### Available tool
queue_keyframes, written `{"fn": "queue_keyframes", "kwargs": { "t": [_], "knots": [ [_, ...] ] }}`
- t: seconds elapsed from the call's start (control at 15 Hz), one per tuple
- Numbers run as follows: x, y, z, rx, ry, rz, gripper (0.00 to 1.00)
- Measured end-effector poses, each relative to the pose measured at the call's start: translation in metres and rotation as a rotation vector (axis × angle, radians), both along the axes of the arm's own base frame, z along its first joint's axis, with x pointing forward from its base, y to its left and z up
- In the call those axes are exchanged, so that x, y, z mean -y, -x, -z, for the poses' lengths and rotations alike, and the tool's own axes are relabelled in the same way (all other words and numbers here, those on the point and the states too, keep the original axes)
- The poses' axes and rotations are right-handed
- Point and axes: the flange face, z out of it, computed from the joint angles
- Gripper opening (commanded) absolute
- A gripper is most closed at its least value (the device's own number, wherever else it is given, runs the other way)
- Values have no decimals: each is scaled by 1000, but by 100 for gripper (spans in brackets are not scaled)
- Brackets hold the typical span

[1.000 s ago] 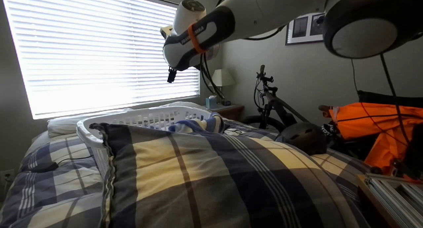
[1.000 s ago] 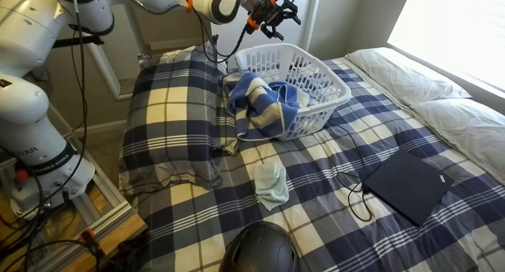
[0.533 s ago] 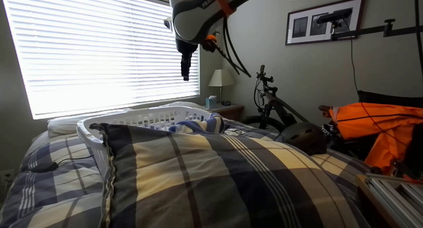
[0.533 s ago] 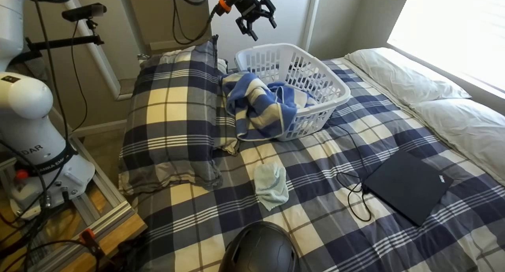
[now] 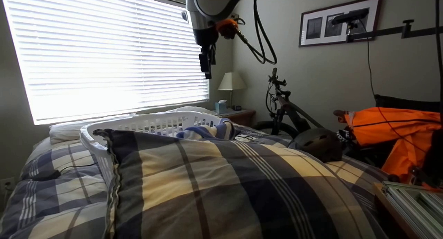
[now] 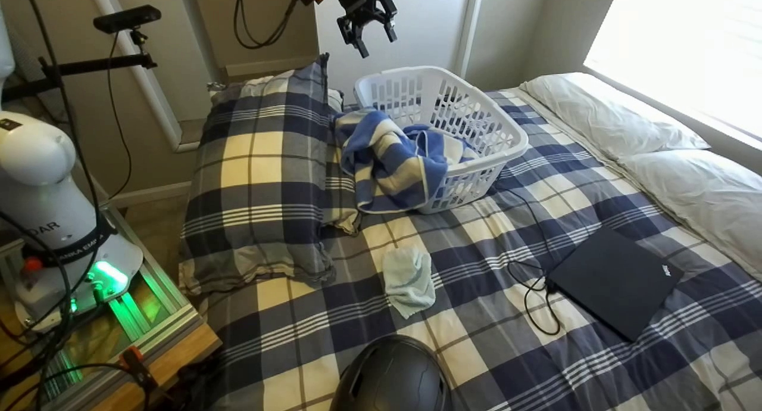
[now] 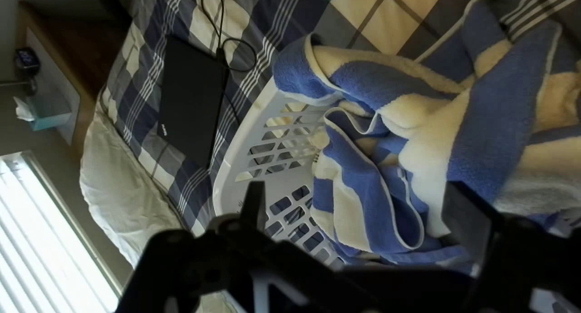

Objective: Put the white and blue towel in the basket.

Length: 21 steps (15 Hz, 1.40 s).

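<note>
The white and blue striped towel lies partly inside the white laundry basket and hangs over its rim onto the bed beside the plaid pillow. In an exterior view only the towel's top and the basket's upper part show behind the pillow. My gripper is open, empty and pointing down, in the air above the basket's height. It also shows edge-on in an exterior view. In the wrist view the open fingers frame the towel and basket, apart from both.
The plaid pillow stands between the robot base and the basket. A pale green cloth, a black helmet and a black laptop with a cable lie on the bed. White pillows line the window side.
The arm has swung back: the gripper has turned to point down and moved away from over the basket's far part. A green light has come on at the robot base. Towel and basket have not moved.
</note>
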Motion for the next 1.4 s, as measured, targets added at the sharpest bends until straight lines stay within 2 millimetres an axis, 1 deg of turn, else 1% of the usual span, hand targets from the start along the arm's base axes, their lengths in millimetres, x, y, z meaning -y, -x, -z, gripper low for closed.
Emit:
{"fn": "queue_keyframes", "kwargs": {
  "t": [0.33,0.47,0.73,1.0,1.2,1.33,1.4],
  "knots": [
    [-3,-2,4,-5,2,-9,100],
    [-6,-5,14,3,-57,7,100],
    [1,-5,49,10,-226,93,100],
    [24,7,86,11,-373,228,100],
    [39,19,120,47,-476,331,100],
    [40,25,145,89,-541,351,100],
    [39,27,152,95,-553,355,100]
  ]
}}
